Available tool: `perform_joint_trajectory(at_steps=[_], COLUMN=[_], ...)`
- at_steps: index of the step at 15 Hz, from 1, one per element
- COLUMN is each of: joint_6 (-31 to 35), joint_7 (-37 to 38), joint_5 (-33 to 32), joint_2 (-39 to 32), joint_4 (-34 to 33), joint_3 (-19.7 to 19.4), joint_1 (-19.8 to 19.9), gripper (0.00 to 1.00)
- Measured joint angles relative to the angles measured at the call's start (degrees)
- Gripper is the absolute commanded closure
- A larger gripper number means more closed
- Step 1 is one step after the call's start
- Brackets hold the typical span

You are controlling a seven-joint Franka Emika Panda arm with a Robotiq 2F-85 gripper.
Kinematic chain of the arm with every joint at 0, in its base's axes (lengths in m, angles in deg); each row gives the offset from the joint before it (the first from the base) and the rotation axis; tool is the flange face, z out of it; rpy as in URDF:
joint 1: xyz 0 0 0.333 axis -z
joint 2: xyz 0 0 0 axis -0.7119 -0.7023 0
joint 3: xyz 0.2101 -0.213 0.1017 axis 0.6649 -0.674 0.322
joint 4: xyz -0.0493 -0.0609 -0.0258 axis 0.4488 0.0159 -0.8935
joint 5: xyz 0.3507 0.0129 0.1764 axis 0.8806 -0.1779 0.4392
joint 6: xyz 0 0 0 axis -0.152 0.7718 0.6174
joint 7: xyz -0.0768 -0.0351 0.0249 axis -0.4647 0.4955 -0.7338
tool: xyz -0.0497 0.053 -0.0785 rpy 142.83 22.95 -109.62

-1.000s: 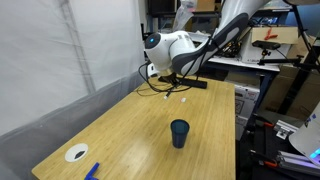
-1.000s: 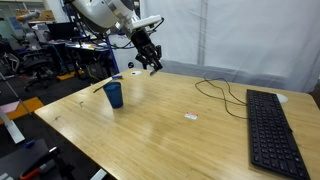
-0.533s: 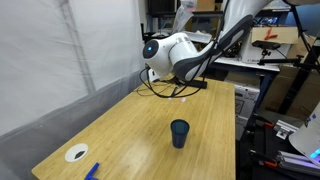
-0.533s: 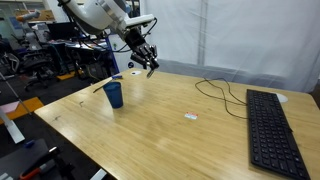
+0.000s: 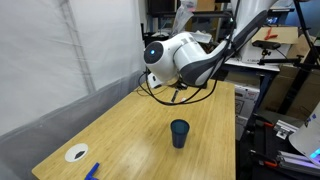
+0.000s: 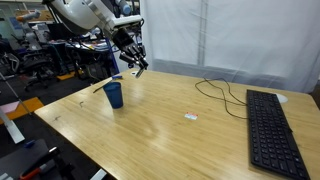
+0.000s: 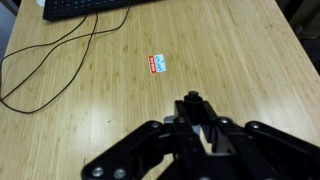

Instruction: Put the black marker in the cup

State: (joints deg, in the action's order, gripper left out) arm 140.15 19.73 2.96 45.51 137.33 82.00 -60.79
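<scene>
**Colleague:** How does the hand stand now?

**Operator:** The black two-finger gripper [image 7: 190, 108] has its jaws drawn narrow. In the wrist view they almost meet around a dark piece at the tips. I take this piece for the thin, short black marker [image 6: 144, 70], which seems to stick out below the fingers at a slant. The picture is small, so this is my judgement only.

**Colleague:** What changed in the last second?

**Operator:** I carried the gripper [image 6: 139, 66] sideways over the light wooden table [image 7: 250, 60], away from the long black keyboard [image 6: 272, 135] and toward the small dark blue cup [image 6: 114, 95]. It is clearly nearer to the cup than before, and the height looks about the same. So the pick seems done and I am in the transport step.

**Colleague:** And the cup, relative to the hand?

**Operator:** The cup stands upright, lower than the gripper [image 5: 178, 93] and still off to one side, not under it. In an exterior view the cup [image 5: 179, 133] is closer to the camera than the hand. The wrist view does not show it, only the thin black cable [image 7: 50, 60], a small red-and-white label [image 7: 156, 63] and part of the keyboard. I must travel further before I lower anything.
</scene>
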Motion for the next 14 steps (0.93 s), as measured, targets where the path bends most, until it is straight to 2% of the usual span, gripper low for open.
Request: perform_joint_trajectory(at_steps=[3, 4, 14], joint_6=[1.19, 1.81, 1.95], joint_7=[0.18, 0.20, 0.20], joint_5=[-1.18, -1.51, -1.47], joint_2=[1.75, 2.48, 2.27], joint_4=[2.67, 3.63, 3.87], joint_3=[0.47, 0.51, 0.56], joint_1=[0.01, 0.01, 0.03], gripper=[0.95, 0.81, 0.81])
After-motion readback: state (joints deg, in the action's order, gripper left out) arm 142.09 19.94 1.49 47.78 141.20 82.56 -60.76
